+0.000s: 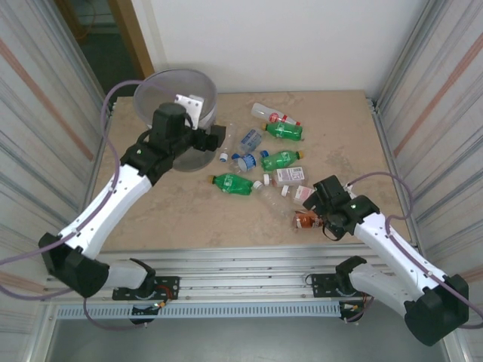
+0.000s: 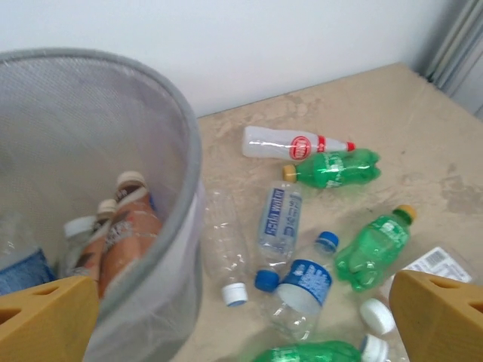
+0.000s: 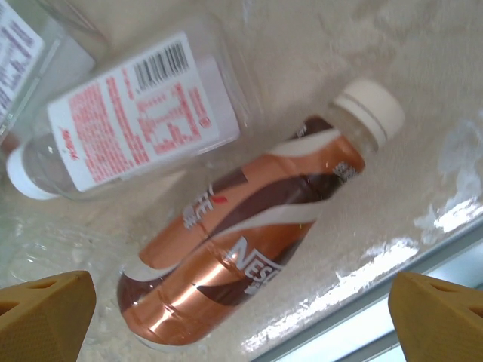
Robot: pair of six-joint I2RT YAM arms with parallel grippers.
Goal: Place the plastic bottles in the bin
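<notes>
Bin point(image 1: 155, 83), grey and round, stands at the far left of the worktop point(image 1: 151, 219). The left wrist view looks down into it. Two brown bottles point(image 2: 128, 230) with pale caps lean side by side against its inner wall. A blue-labelled bottle point(image 2: 23, 273) is partly seen to their left. The left claw point(image 2: 243, 298) hangs at the bin's right rim, its fingers point(image 2: 45, 320) spread wide apart with nothing between them.

Right of the bin, the other plastic bottles point(image 1: 249, 140) lie scattered on their sides across the middle of the worktop. Just beside the bin wall is a clear bottle with a white cap point(image 2: 225, 245). Farther back, a clear bottle with a red cap point(image 2: 290, 143) lies just beside a green bottle with a yellow cap point(image 2: 336, 170). A second green bottle point(image 2: 373, 245) lies right of the middle, and a third green bottle point(image 1: 232, 183) lies nearer the arms.

At the right, near the front edge, the right claw point(image 3: 241, 302) hovers over a copper-brown bottle with a white cap point(image 3: 249, 249). This bottle lies flat on the worktop. The claw's fingers point(image 3: 434, 313) stand wide apart, one on each side of the bottle, not closed on it. A clear bottle with a red-printed label point(image 3: 128, 128) lies just beside it.
</notes>
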